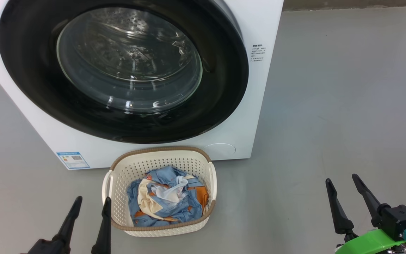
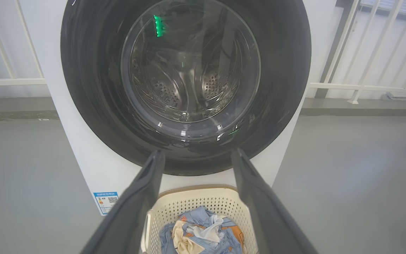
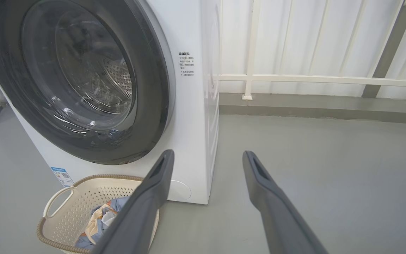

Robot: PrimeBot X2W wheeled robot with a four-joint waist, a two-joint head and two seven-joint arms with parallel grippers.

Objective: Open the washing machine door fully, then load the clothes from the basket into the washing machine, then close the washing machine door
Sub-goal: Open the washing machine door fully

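Observation:
The white washing machine stands on the grey floor with its round black-rimmed glass door shut flat against the front. Right in front of it sits the cream perforated basket with a brown rim, holding light blue, orange and cream clothes. My left gripper is open, just left of the basket, empty. My right gripper is open over bare floor, well to the right. The left wrist view looks straight at the door with the basket between its fingers. The right wrist view has the door and basket at left.
A blue label sticker sits low on the machine's front left, and a small printed notice at its right edge. A white railing and a low kerb run behind the machine. Grey floor stretches to the right.

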